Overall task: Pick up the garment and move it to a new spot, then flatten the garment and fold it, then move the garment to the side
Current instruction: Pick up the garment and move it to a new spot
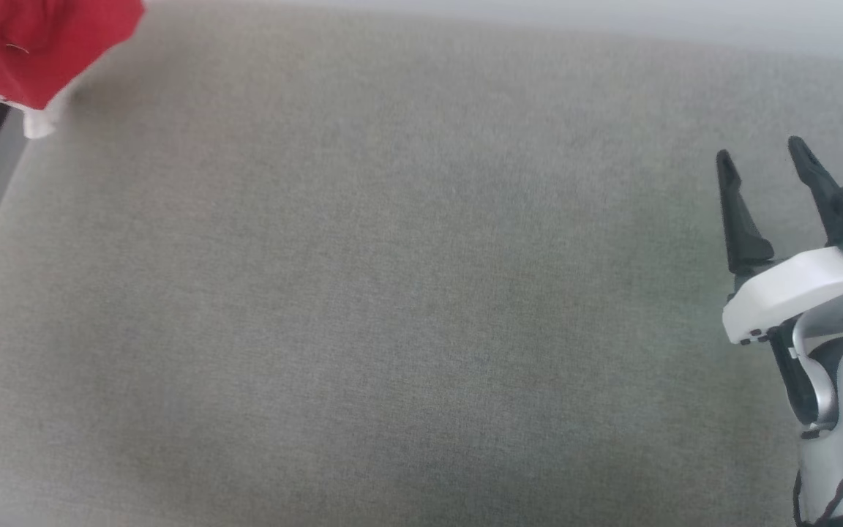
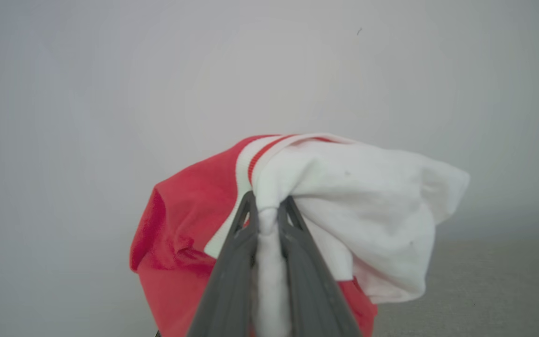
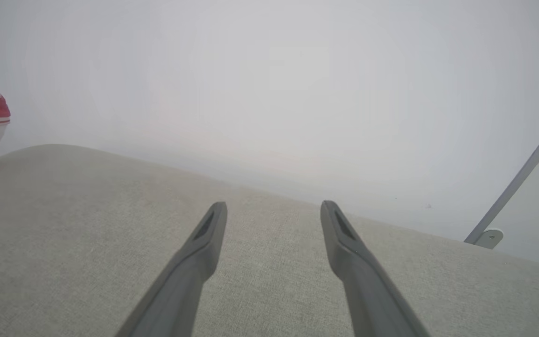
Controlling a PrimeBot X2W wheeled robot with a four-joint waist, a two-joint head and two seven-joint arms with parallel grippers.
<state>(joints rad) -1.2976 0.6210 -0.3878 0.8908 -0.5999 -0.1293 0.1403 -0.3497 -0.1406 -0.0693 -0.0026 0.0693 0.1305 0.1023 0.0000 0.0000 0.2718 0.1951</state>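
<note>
- The fabric surface (image 1: 363,293) spreads left of the right claw (image 1: 759,148), fingers apart; pale wall (image 3: 269,70) beyond its far edge.
- The left claw (image 2: 268,200) clamps the red jersey (image 2: 180,224) by its white sleeve.

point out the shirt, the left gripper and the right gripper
shirt (image 2: 367,187), left wrist view, on its bunched white sleeve
left gripper (image 2: 268,202), left wrist view, midway between the fingertips, shut on the shirt
right gripper (image 3: 273,208), right wrist view, in the open gap midway between the fingertips

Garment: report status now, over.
Left gripper shut on garment, white fabric pinched. Right gripper open, empty, above grey cushion. Garment bunched, hanging at far left. No obstacle seen.
</note>
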